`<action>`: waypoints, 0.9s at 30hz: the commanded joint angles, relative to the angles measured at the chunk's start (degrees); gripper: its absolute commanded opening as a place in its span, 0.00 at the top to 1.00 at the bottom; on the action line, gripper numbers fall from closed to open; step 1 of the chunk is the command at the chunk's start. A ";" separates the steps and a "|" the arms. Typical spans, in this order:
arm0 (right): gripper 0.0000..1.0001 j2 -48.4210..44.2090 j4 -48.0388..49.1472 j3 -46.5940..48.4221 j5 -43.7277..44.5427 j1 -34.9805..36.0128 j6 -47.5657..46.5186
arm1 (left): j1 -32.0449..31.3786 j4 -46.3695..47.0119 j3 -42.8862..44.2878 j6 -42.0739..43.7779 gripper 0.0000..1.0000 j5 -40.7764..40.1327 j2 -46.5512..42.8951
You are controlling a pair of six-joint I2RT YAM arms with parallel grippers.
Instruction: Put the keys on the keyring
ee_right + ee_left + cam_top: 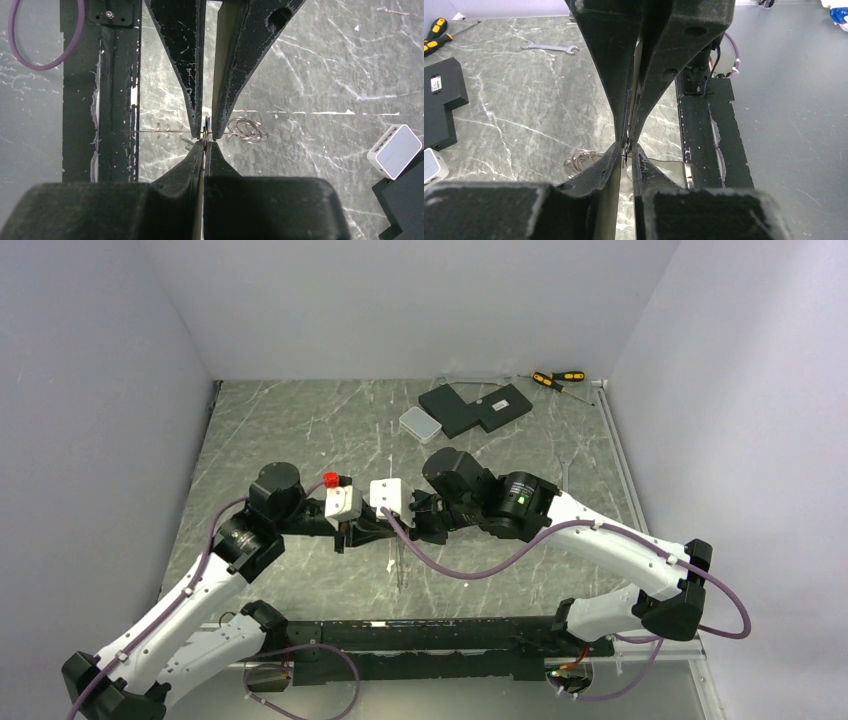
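My two grippers meet tip to tip over the middle of the table. My left gripper point(390, 530) point(626, 151) is shut at its tips on the keyring, a thin silvery wire point(664, 160) that runs sideways from the fingertips; it shows as a straight line in the right wrist view point(160, 131). My right gripper point(408, 523) point(204, 143) is shut on a small flat silvery key point(625, 156), held edge-on against the left fingertips. A bundle of small wire rings point(245, 131) point(580, 160) lies just beside the tips. Other keys are hidden.
A small white box point(419, 423) point(395, 150) and a flat black device point(475, 407) lie at the back. Two yellow-handled screwdrivers point(558, 379) are at the back right. A thin wrench point(550, 48) lies on the marble top. A black rail point(450, 635) runs along the near edge.
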 commanded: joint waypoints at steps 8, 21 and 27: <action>1.00 -2.11 3.14 0.66 -1.24 0.30 -0.12 | 0.20 0.92 1.88 -1.29 0.96 3.02 1.44; 0.60 -7.74 10.68 -6.37 -3.04 -0.93 1.96 | 2.09 8.80 -0.33 -7.95 1.00 2.10 -3.47; 0.56 -11.41 15.03 -10.03 -7.28 -3.99 3.76 | 4.42 13.22 -1.49 -10.58 1.00 3.93 -5.20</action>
